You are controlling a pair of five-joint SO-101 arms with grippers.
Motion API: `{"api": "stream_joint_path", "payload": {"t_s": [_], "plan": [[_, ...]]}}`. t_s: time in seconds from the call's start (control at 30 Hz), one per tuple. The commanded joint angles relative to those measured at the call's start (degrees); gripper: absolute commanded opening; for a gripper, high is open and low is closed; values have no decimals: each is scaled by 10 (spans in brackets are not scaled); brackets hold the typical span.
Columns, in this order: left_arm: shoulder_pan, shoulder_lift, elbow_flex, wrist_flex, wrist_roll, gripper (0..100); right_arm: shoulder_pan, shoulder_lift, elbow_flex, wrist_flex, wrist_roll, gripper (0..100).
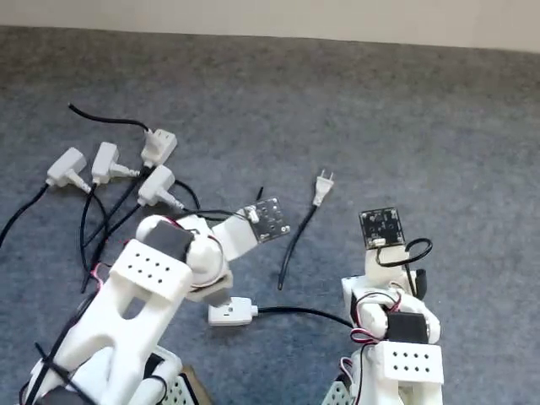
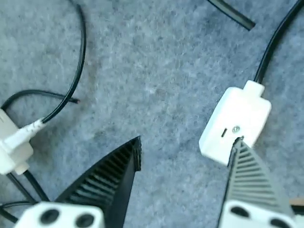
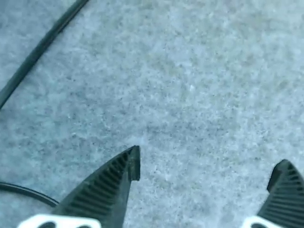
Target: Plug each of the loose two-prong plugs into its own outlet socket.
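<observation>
Near the middle of the grey worktop (image 1: 422,110) lies the loose plug (image 1: 322,187), prongs pointing away from the arms, its black cord (image 1: 291,245) trailing back toward them. Closer to the arms sits a white socket block (image 1: 232,312) on its own cord. What look like four more white sockets (image 1: 105,160) cluster at the far left, well apart from the plug.

The left claw (image 2: 187,142) is partly open and holds nothing. The socket block (image 2: 235,126) lies against the tip of one finger, not between the two. The right claw (image 3: 209,156) is wide open and empty, over bare worktop.

The likely trouble: closing the left claw from here would probably catch only a corner of the block and skid it aside. A grip on the plug's cord rather than its body could also let the prongs twist off line.

The plug lies beyond both claws — roughly between the two arms, touching neither.
</observation>
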Motion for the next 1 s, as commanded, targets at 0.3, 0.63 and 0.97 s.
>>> {"api": "stream_joint_path", "payload": {"t_s": [0.3,0.63,0.97], "plan": [[-78,122,27,-141,-25,298,7,-7,-1,-10,-6,400],[-134,226,-71,-172,-33,298,9,-7,-1,-12,-6,400],[-130,206,-130,-53,-29,298,9,-7,-1,-13,-6,400]]}}
